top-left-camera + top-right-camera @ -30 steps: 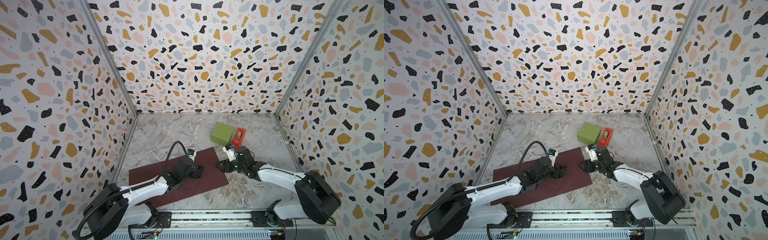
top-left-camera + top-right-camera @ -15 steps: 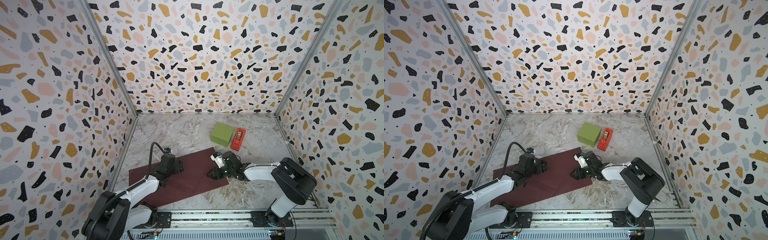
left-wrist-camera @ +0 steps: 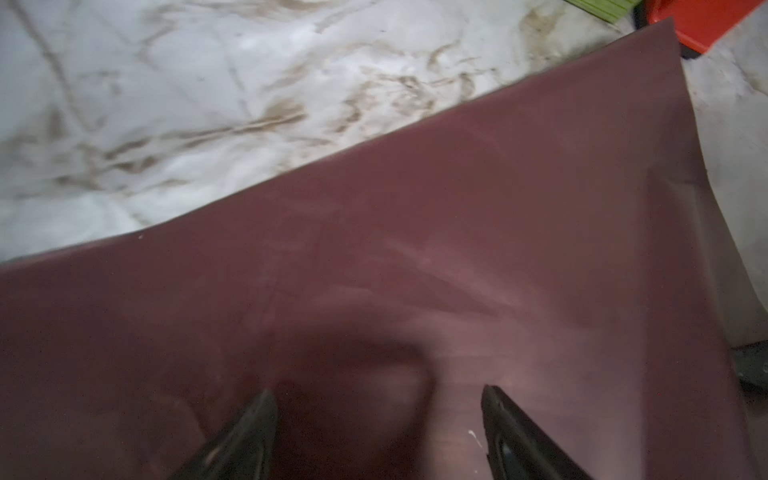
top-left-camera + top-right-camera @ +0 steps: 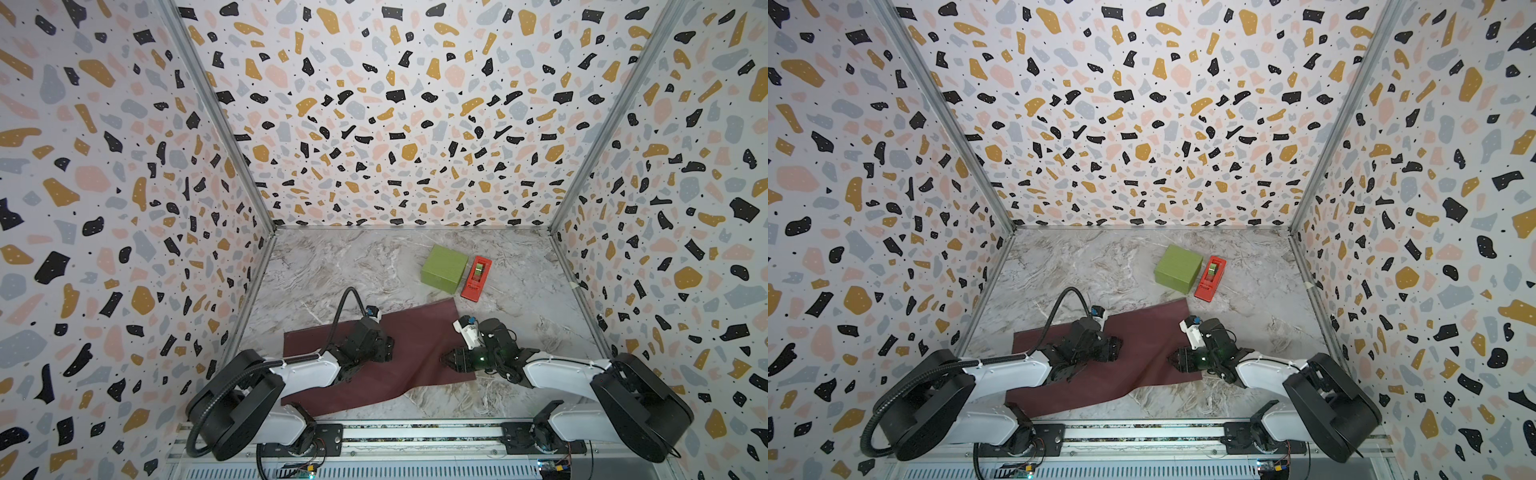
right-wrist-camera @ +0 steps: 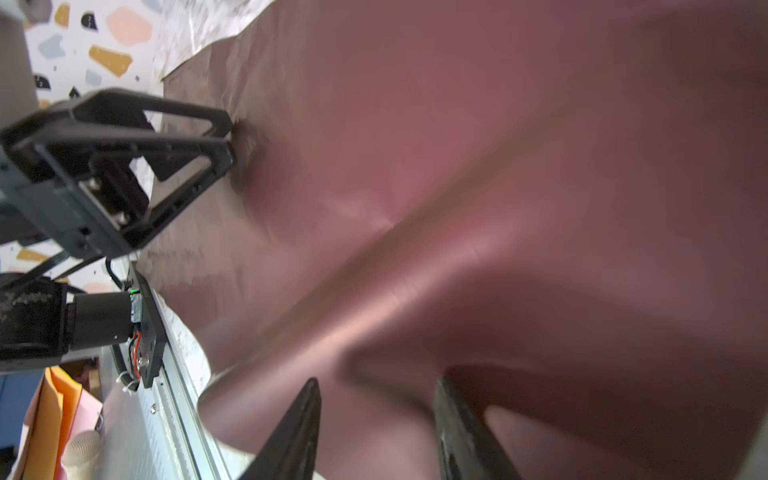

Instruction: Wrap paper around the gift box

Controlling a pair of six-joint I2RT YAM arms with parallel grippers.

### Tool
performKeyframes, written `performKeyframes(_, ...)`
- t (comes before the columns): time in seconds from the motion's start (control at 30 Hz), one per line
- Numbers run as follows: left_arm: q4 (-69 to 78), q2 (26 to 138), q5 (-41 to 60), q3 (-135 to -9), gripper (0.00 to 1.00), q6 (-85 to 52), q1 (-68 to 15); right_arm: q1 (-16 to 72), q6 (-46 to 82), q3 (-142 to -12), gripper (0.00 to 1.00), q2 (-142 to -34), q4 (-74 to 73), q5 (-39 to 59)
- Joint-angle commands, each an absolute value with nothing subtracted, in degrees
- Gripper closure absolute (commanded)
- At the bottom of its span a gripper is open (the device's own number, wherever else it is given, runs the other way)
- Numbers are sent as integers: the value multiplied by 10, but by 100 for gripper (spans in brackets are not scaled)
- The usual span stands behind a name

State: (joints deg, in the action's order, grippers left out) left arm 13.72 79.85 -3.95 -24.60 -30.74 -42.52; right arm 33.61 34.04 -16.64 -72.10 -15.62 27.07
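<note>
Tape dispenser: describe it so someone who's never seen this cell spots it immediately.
On the marble tabletop, look toward the back wall, right of centre, beyond the maroon paper. There, next to the squat green gift box, the tape dispenser is the narrow red-orange block with a roll in its top.

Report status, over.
Left gripper open over paper. Right gripper open at its buckled edge. Gift box bare, off the paper, beside tape dispenser.
</note>
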Motion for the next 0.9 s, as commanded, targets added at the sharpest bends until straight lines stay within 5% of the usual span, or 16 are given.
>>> performKeyframes(0.0,134,843,-39,-278,21,-329,-466,296,351,-142,54,-654,-74,231)
performKeyframes(0.3,137,934,-46,-366,21,-316,-500,198,316,-151,50,-456,57,190)
performKeyframes(0.6,135,987,-23,-417,23,-304,-515,169,280,-191,48,-554,21,230)
performKeyframes(0.87,106,922,-51,-454,18,-319,-517,165,258,-293,41,-620,0,235)
